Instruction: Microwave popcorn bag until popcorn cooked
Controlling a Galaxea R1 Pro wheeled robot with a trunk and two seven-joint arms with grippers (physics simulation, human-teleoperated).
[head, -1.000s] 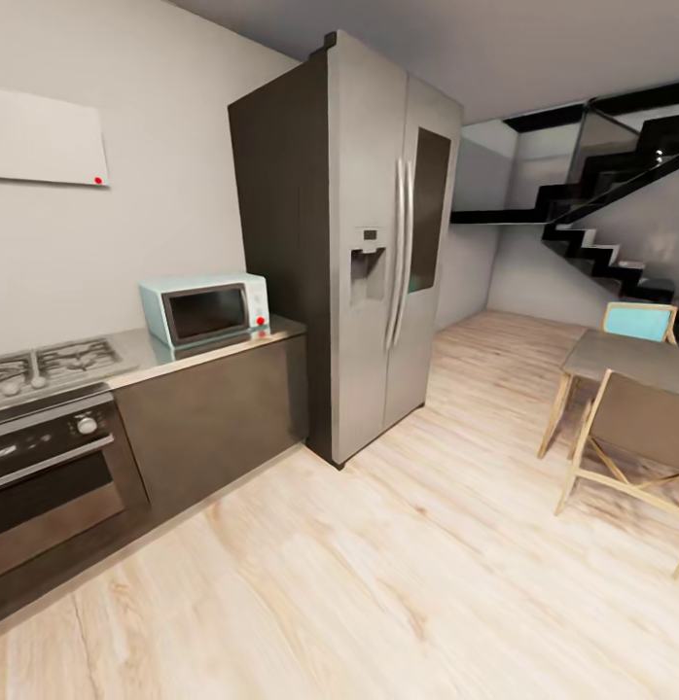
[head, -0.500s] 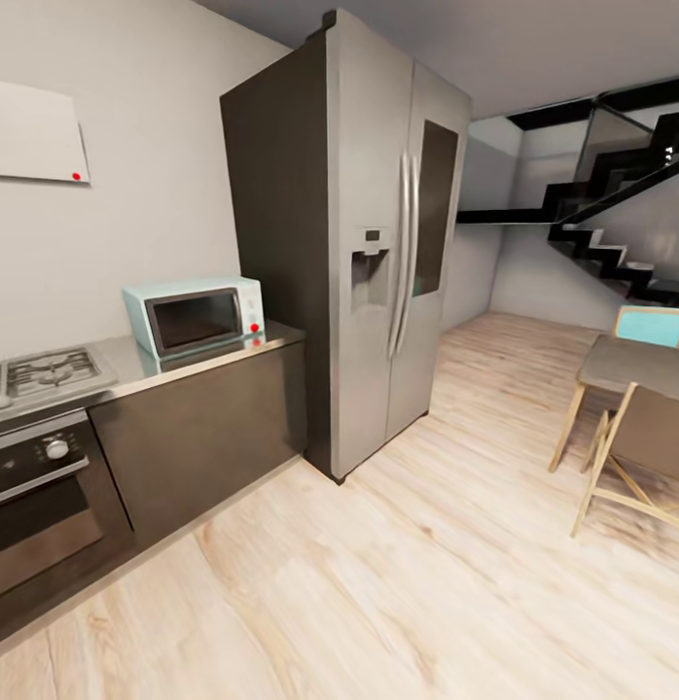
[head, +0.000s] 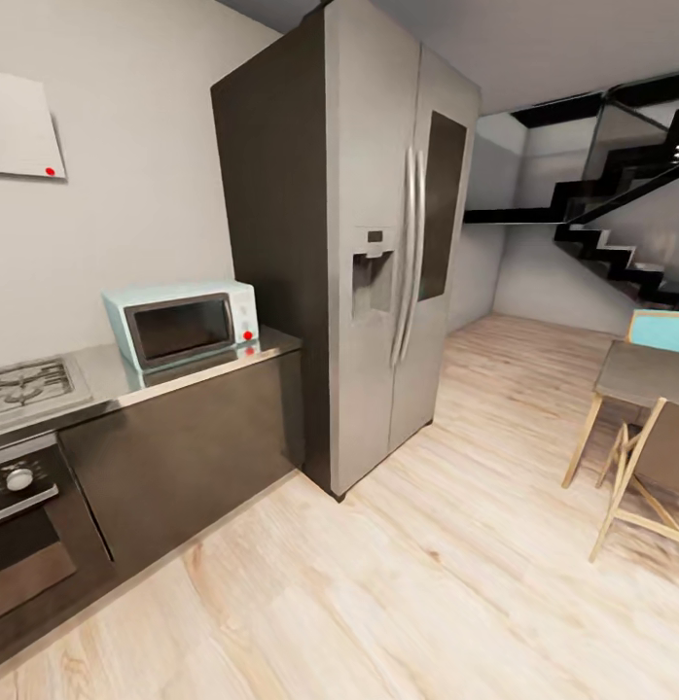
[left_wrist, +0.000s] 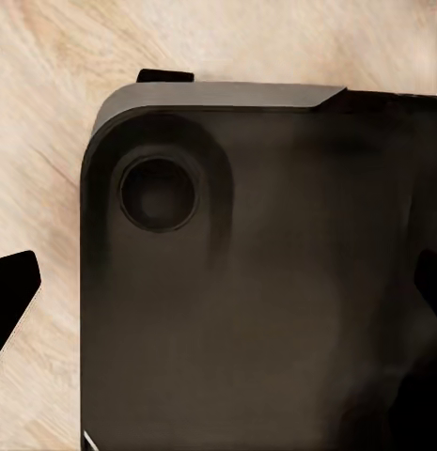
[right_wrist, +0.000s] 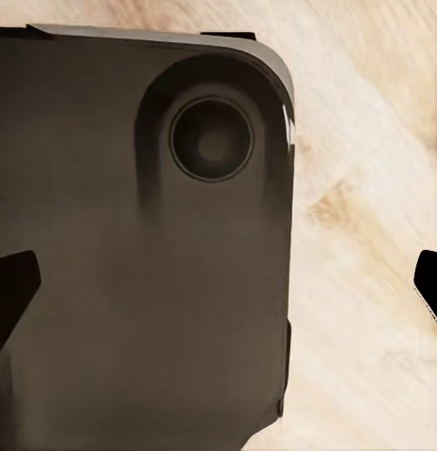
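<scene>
A: Where's the microwave (head: 180,325)?
B: Left of centre in the head view, door shut, on the countertop (head: 135,381) beside the tall fridge (head: 364,243). A hob (head: 26,383) sits at the far left, a table (head: 643,374) at the right edge.
A: And the grippers?
B: Each wrist view looks down on a dark rounded body (left_wrist: 246,272) over pale wood floor (right_wrist: 368,244). The left fingers (left_wrist: 13,287) and right fingers (right_wrist: 11,291) show as black tips at opposite edges, so probably spread wide.

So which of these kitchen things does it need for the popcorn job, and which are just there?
Needed: microwave, countertop. The popcorn bag isn't seen on it.

Just there: fridge, hob, oven, table, chair, stairs.
</scene>
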